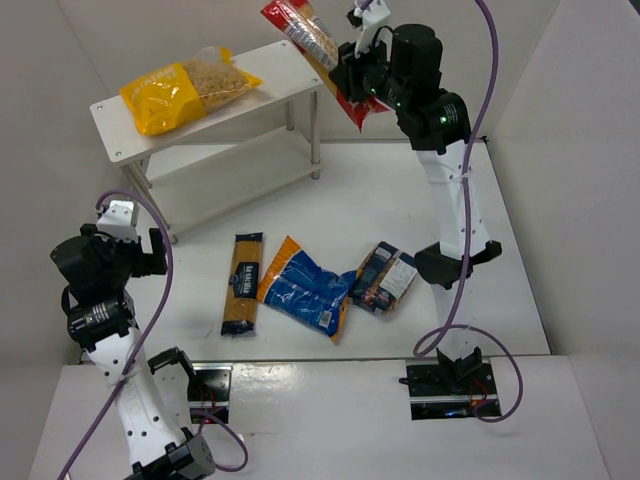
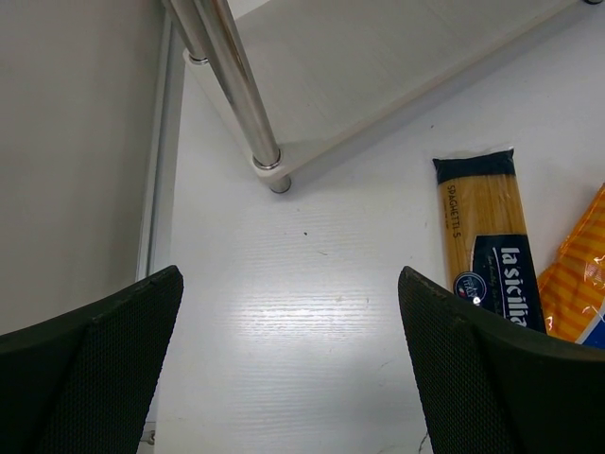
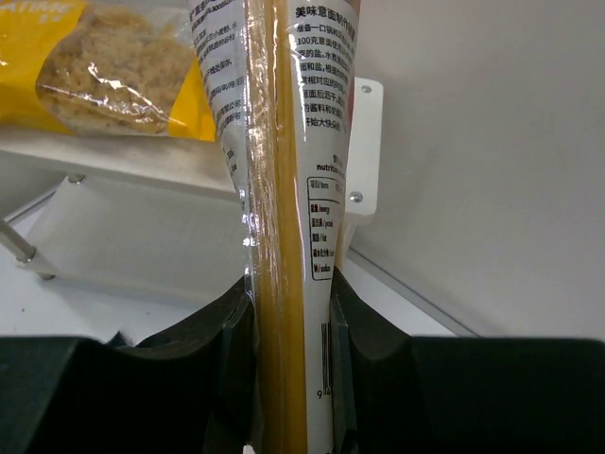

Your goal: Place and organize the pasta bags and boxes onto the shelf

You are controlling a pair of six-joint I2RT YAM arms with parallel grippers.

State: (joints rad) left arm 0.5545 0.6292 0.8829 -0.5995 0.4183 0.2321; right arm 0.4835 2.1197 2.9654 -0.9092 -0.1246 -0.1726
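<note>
The right pincer [image 3: 291, 322] clamps the long red-and-clear spaghetti bag [image 1: 305, 35], holding it aloft at the right end of the white 2-tier shelf [image 1: 285, 62], whose top board carries the yellow macaroni bag [image 1: 190, 88]. The left pincer [image 2: 288, 293] hangs open above the table [image 1: 400, 200], where 3 packs lie: the black-and-yellow spaghetti pack [image 1: 242, 283], blue bag [image 1: 305, 290] and navy pack [image 1: 385, 277].

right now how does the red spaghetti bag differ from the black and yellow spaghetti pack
The red spaghetti bag hangs in the air by the shelf, clamped in the right gripper; the black-and-yellow spaghetti pack lies flat on the table, untouched. The bag is red and clear; the pack is yellow with dark ends. Both are long, narrow spaghetti packs, neither on the shelf yet.
</note>
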